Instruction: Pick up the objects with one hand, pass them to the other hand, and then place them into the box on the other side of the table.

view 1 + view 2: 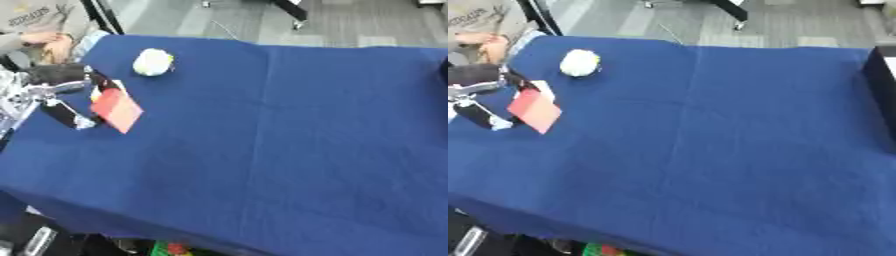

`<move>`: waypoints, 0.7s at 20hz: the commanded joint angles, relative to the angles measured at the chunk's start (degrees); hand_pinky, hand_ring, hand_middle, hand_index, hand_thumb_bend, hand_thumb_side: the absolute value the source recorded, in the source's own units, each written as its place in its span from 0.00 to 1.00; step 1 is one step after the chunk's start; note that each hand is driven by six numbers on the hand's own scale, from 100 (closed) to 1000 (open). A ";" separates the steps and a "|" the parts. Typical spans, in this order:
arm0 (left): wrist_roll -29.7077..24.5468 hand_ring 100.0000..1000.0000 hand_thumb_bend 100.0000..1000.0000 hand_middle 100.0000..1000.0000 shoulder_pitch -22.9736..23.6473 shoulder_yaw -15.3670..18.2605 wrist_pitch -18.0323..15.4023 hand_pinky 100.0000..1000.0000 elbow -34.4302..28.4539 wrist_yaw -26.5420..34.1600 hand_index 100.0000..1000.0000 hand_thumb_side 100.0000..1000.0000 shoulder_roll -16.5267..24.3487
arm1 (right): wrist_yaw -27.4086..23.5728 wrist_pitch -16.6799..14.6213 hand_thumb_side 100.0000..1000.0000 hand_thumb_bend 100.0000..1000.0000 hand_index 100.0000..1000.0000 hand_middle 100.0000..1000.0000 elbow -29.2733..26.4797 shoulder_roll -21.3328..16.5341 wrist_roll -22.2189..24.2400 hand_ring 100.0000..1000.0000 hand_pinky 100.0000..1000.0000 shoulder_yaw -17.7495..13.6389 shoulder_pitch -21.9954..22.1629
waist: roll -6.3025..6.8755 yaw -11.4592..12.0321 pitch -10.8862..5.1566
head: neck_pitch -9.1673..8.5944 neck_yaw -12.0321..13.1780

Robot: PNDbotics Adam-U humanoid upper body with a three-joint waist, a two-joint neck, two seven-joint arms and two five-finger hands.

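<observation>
My left hand (54, 102) is at the left edge of the table, reaching in over the blue cloth (289, 150). It holds a thick red object (116, 110), like a box or a block. My dark fingers (61, 115) are closed around its left part, and one finger with a pale tip points down toward the cloth. The red object is tilted, with one corner low and pointing to the near side. I cannot tell if this corner touches the cloth or is just above it. Just behind the red object, close to my hand, I see something white with a bit of yellow, but I cannot make out what it is.

Farther from me, near the far left corner of the table, a round white object (153, 62) with a pale yellow tint lies on the cloth. It is apart from my hand and from the red object.

On the opposite side, at the right edge of the table, the dark wall of the box (882, 82) shows in the right eye view. It is well apart from the red object, with the whole width of the cloth between them.

My right hand does not show in either view.
</observation>
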 commanded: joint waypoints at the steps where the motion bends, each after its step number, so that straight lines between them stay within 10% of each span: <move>1: -1.24 0.61 0.00 0.52 0.18 3.00 1.93 0.80 -6.91 8.39 0.68 0.15 2.38 | -0.35 -0.43 0.51 0.00 1.00 0.81 -1.24 -0.63 0.35 0.84 0.92 0.22 -0.56 | -0.18 0.23 -1.02 | -0.16 -0.87; 14: -16.24 0.59 0.00 0.50 -2.28 1.60 13.62 0.77 -23.67 28.74 0.66 0.35 -11.87 | 1.43 -7.27 0.39 0.00 1.00 0.80 -1.24 -7.28 5.11 0.82 0.88 7.48 -7.21 | -2.19 0.89 -1.46 | 0.89 -5.57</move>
